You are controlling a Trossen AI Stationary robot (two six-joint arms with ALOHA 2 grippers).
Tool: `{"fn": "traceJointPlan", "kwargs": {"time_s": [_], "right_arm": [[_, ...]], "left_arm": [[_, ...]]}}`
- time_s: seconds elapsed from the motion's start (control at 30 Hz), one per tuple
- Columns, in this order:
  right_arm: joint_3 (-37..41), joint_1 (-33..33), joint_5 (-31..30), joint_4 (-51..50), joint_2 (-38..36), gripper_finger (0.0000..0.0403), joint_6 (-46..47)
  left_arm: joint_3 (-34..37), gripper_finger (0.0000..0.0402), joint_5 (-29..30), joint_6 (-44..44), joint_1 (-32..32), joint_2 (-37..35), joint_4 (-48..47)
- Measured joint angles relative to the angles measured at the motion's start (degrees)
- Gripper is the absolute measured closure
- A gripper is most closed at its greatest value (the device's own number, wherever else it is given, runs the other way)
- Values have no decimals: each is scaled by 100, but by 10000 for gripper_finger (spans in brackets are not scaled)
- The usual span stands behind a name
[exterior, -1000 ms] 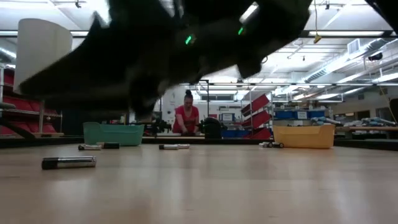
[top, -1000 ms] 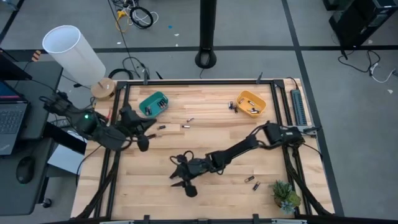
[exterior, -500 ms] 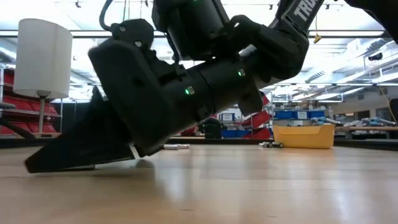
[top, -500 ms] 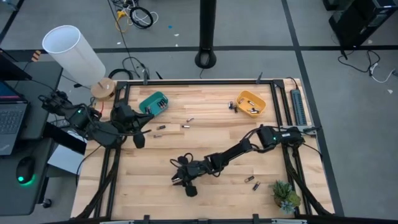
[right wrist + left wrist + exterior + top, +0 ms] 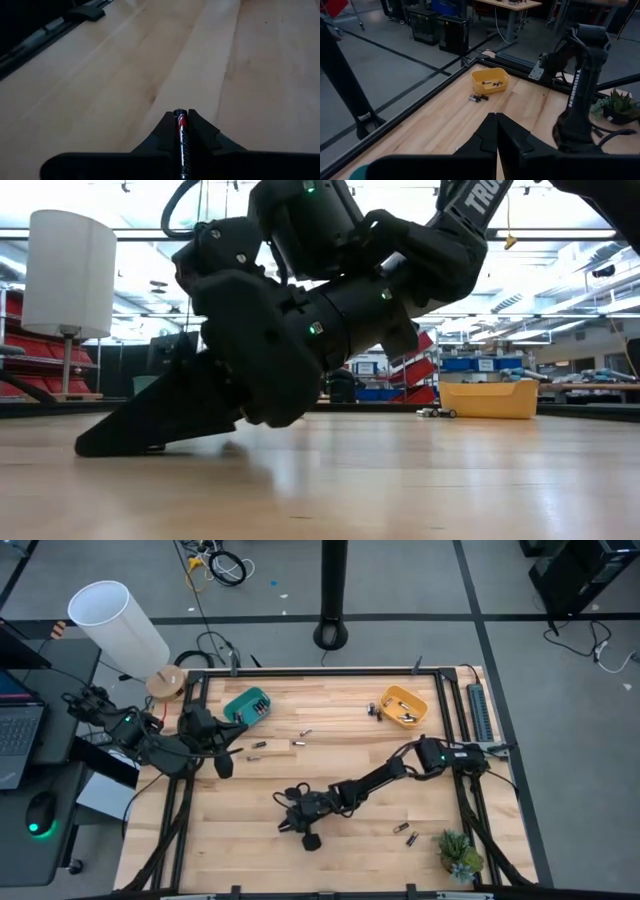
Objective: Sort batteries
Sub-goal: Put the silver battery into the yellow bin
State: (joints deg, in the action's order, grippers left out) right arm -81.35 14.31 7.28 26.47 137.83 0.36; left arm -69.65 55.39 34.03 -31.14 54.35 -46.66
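My right gripper (image 5: 286,823) reaches over the table's near middle, slanted down, with its fingertips at the wood (image 5: 100,446). It is shut on a dark battery with a red band (image 5: 181,142). My left gripper (image 5: 226,766) hangs shut (image 5: 496,131) above the table's left side, near the teal bin (image 5: 247,706). The yellow bin (image 5: 403,705) stands at the far right and has batteries in it. Loose batteries lie flat on the wood at the far middle (image 5: 258,745), (image 5: 298,743) and at the near right (image 5: 405,832). My right gripper pinches the battery between its two fingers (image 5: 165,131), and the battery lies along them. Its dark end (image 5: 179,113) shows at the fingertips. The fingers come from the table's right, slanting down. Whether the battery is clear of the wood, I cannot tell.
A potted plant (image 5: 458,853) stands at the near right corner. A power strip (image 5: 482,712) runs along the right edge. Two batteries (image 5: 477,98) lie just outside the yellow bin (image 5: 490,81). A black frame rail (image 5: 310,671) borders the table. Bare wood lies at the near left.
My right gripper has sunk to the wood at the table's near middle. Its fingers, spread wide a second ago, have shut on the battery there. My left arm has risen slightly, with its gripper staying shut.
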Motion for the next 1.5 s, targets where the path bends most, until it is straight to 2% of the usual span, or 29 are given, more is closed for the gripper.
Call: {"fn": "traceJointPlan", "kwargs": {"time_s": [0.33,0.47,0.73,0.87,1.03,1.17,1.27,1.5], "right_arm": [[47,-606,-54,-1029,-619,373,-349],[40,-836,-8,-1642,-1047,374,-356],[21,-1527,-203,-3746,-2397,368,-519],[125,-1967,-715,-5040,-3094,372,-1183],[1071,-2791,-1067,-5492,-4106,369,-1007],[2245,-3465,-1661,-5577,-5026,370,-295],[2993,-3980,-1876,-5612,-5740,370,15],[3905,-4831,-2295,-5594,-6869,363,151]], "left_arm": [[2,389,-361,310,0,2,-42],[2,389,-394,744,0,1,-242],[342,388,-325,1624,0,122,-238],[717,388,197,1763,0,415,207],[1179,388,1044,1767,50,900,1254],[1329,388,1008,1767,193,1194,1949],[1363,388,958,1767,307,1366,2328],[1368,388,949,1734,740,1637,2673]]}}
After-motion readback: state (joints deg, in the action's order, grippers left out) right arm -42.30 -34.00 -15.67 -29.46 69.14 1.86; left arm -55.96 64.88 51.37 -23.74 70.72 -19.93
